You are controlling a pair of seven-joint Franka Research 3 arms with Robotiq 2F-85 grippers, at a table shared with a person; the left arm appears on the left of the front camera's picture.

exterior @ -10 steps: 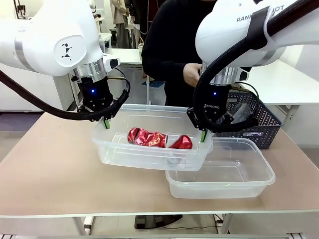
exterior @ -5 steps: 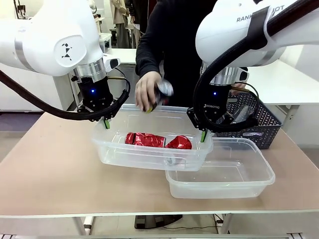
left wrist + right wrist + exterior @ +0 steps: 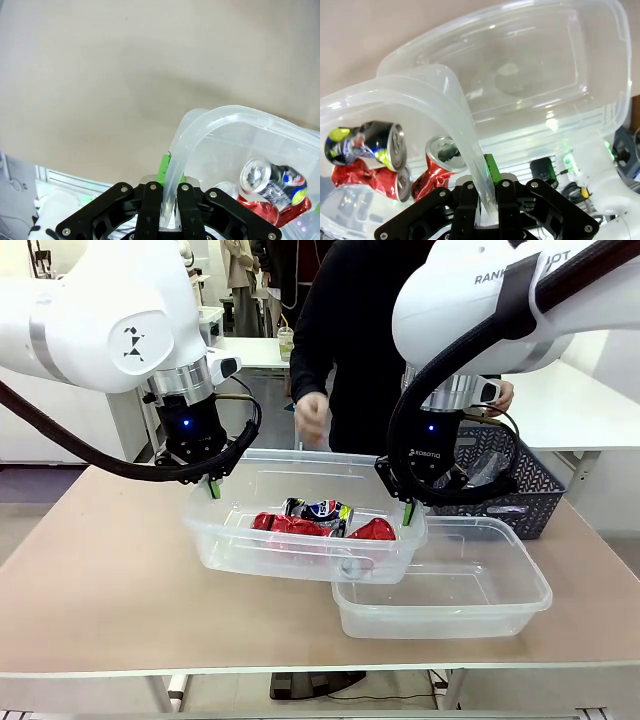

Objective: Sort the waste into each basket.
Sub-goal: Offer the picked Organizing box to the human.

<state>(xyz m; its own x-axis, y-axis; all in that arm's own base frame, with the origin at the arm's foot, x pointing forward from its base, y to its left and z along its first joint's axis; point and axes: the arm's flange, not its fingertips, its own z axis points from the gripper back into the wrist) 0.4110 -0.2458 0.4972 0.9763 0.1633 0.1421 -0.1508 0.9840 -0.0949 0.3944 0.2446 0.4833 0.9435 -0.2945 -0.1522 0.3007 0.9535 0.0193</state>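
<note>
Front view, right gripper (image 3: pixel 405 510) marked ROBOTIQ, clamped on tub (image 3: pixel 300 456) rim

Light: bright, even, from overhead | Shadows: soft, on desk (image 3: pixel 100 75) | Glare: glints on tub (image 3: pixel 555 65) toward 2 o'clock | Blur: person's hand (image 3: pixel 312 418) slightly smeared | Wrist views: wide-angle, edges bowed

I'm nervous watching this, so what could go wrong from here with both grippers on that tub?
1. The left gripper and right gripper each pinch only the thin rim of the held tub; it could flex or slip free.
2. The loose cans may roll and tilt it.
3. Its corner overlaps the empty tub and might knock it.
</note>
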